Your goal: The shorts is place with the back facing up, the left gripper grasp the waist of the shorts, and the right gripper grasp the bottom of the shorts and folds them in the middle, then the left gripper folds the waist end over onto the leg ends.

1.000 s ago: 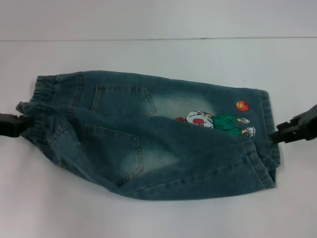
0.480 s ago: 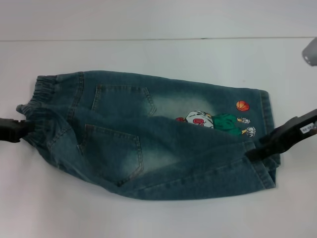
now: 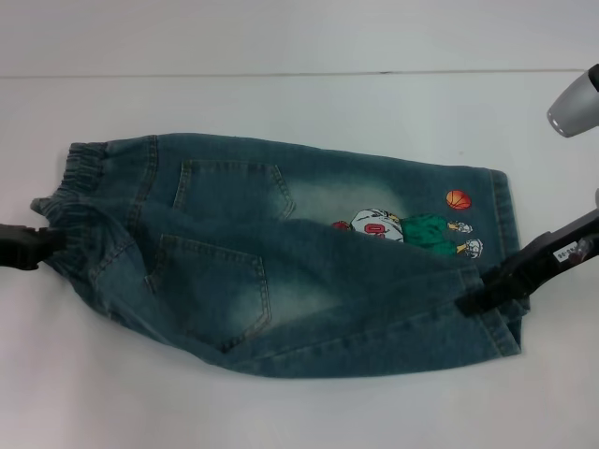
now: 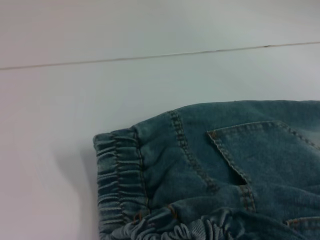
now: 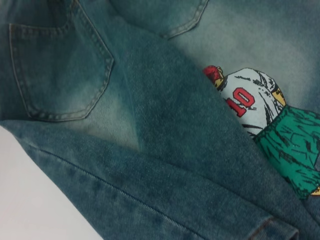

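The shorts (image 3: pixel 281 253) lie back up on the white table, folded lengthwise, with two patch pockets and the basketball-player print (image 3: pixel 412 229) showing. The gathered waist (image 3: pixel 80 182) is at the left, and my left gripper (image 3: pixel 54 243) sits at its near edge, touching the ruffled band. The leg ends (image 3: pixel 507 224) are at the right, near the orange ball (image 3: pixel 458 199). My right gripper (image 3: pixel 473 297) lies on the near leg's hem. The left wrist view shows the waist (image 4: pixel 117 185) and a pocket (image 4: pixel 260 150). The right wrist view shows the print (image 5: pixel 247 100) up close.
A white table (image 3: pixel 281 412) surrounds the shorts, with a thin seam line (image 3: pixel 281 73) across the back. A silver-grey part of the right arm (image 3: pixel 573 105) shows at the upper right edge.
My right gripper has moved in from off the right side onto the near leg's hem. The left gripper has stayed put at the waist. The shorts have barely shifted.
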Controlling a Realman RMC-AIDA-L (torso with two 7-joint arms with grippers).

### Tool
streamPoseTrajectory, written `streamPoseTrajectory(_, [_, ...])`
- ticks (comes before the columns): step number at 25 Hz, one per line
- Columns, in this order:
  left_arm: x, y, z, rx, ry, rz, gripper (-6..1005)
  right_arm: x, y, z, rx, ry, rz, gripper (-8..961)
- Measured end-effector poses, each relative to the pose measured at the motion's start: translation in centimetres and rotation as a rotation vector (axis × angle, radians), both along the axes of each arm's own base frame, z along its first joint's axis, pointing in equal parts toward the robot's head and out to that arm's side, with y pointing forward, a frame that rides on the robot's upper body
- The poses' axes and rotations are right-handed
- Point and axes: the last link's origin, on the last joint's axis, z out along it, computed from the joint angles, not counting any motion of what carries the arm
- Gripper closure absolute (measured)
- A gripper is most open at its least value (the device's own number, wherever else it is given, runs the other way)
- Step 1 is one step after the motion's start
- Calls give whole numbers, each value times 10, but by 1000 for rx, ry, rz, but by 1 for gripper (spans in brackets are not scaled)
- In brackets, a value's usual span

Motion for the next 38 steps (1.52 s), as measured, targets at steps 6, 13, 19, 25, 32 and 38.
streamPoseTrajectory(6, [1, 1, -1, -2, -1, -3, 957, 2, 0, -4, -16, -21, -16, 215])
streamPoseTrajectory(13, [0, 1, 0, -1, 2, -2, 957, 2, -2, -7, -32, -23, -17, 217])
streamPoseTrajectory(19, [-1, -1, 1, -2, 7, -3, 957, -1, 1, -11, -13, -9, 0, 218])
streamPoseTrajectory(25, [-2, -2, 0, -4, 10, -9, 957, -3, 3, -18, -2, 34, 13, 219])
streamPoseTrajectory(32, [0, -1, -1, -6, 10, -19, 957, 2, 4, -25, 8, 37, 3, 477])
streamPoseTrajectory(38, [0, -1, -1, -4, 10, -17, 957, 6, 1, -24, 19, 53, -1, 790])
